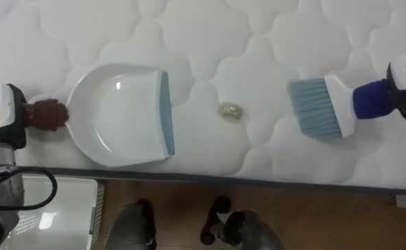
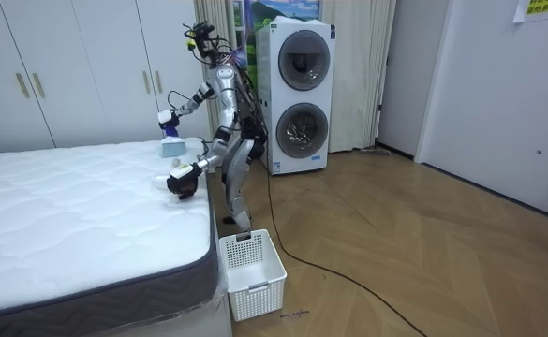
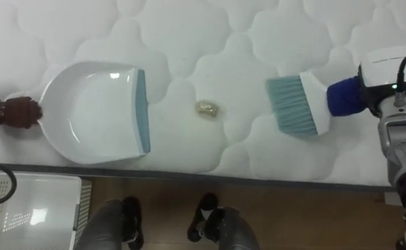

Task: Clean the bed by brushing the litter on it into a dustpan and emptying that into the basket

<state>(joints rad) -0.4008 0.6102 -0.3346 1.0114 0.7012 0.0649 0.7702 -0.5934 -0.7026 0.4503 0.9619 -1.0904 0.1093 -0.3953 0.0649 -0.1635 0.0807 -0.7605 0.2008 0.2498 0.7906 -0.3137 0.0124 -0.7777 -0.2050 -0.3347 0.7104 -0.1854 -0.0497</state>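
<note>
We stand in a home bedroom: a bed, white wardrobes, two stacked washers, wood floor.

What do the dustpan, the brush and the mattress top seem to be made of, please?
The dustpan looks like glossy white moulded plastic, given the highlights in its tray, with a duller blue-grey lip, possibly rubber. The brush has fine pale-blue bristles, probably synthetic fibre. The mattress is matte white quilted fabric, stitched into soft puffs.

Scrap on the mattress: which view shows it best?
Left eye view: the scrap lies unobstructed near centre, between dustpan and brush. The right eye view shows it about as well. In the room view it is too small to tell.
</note>
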